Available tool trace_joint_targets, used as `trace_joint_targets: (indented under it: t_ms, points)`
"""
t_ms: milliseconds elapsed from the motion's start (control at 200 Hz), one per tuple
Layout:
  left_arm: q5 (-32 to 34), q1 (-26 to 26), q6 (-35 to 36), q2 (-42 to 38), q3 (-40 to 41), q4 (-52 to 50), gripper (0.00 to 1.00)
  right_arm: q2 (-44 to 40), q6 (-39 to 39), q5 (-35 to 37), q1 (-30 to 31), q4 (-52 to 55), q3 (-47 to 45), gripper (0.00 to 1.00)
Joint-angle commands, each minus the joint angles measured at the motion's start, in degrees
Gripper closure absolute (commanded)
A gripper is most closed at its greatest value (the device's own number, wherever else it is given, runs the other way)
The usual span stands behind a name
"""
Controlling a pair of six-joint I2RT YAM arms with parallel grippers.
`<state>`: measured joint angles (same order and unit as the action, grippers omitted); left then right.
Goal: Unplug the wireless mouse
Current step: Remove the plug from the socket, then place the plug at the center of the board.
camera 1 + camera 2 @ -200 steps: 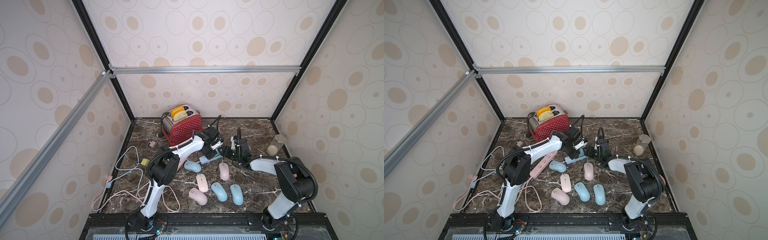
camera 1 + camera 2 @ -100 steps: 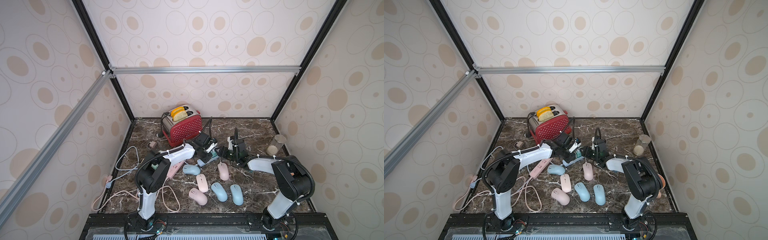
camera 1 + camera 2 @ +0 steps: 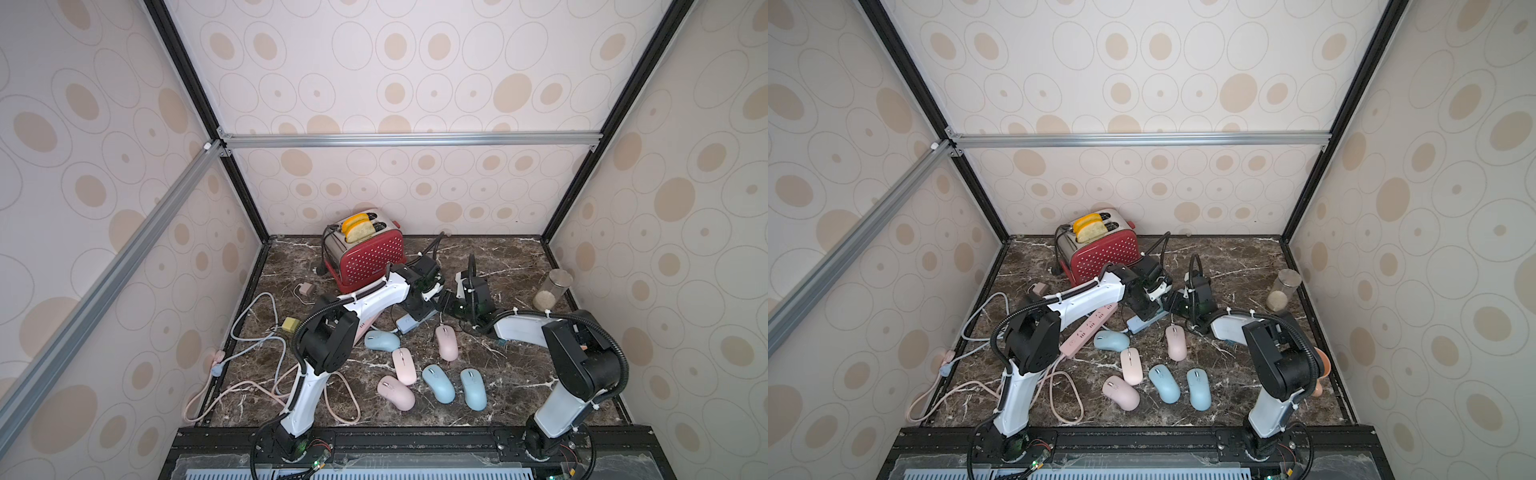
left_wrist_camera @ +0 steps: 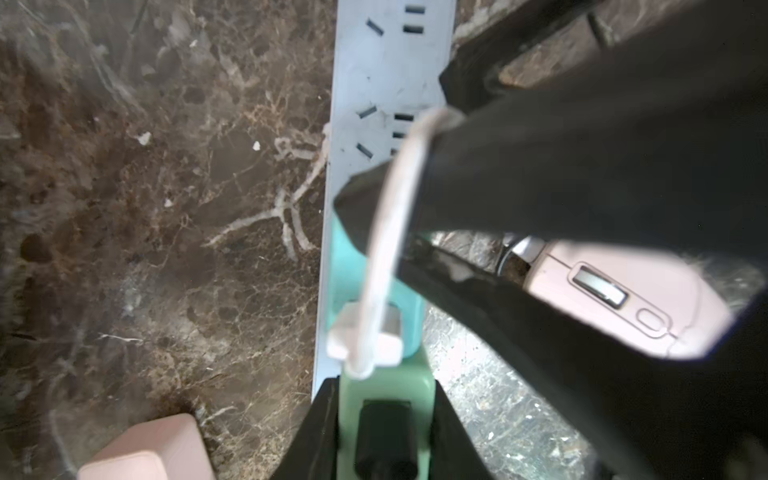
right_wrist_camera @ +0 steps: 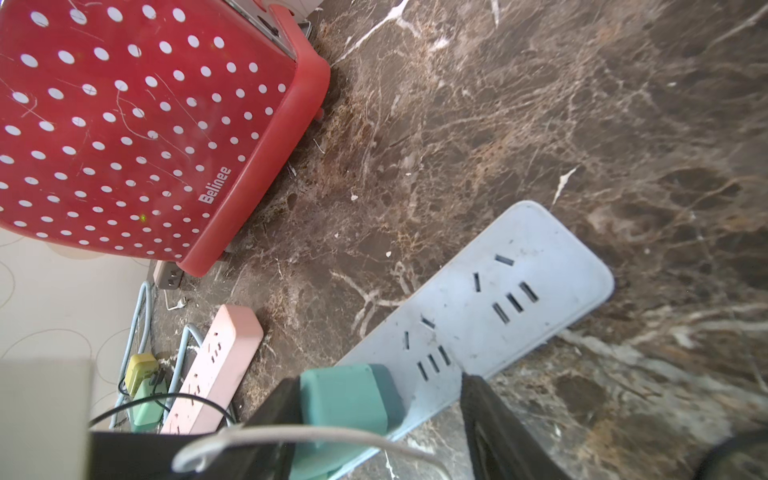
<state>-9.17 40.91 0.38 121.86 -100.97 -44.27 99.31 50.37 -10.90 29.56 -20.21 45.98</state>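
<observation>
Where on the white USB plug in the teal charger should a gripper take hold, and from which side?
Pinch the white USB plug by its squarish body, across its two flat sides, not by the thin white cable. Come from the side where the cable leaves it, in line with the plug, so the pull likely runs straight out of the teal charger.
</observation>
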Motion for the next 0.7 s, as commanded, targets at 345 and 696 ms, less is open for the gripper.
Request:
trace_joint_targets:
  t_ms: [345,696]
  points:
    - [-1.7,3.5,-4.3,-7.4,5.3,19.7,1.0,6.1,-2.5,0.5,2.7,21.4,-4.5,0.36]
    - [2.3,4.2,-3.6,-2.0,-6.7,12.7,1.0,6.4,-2.2,1.5,2.6,21.2,-4.8,0.36]
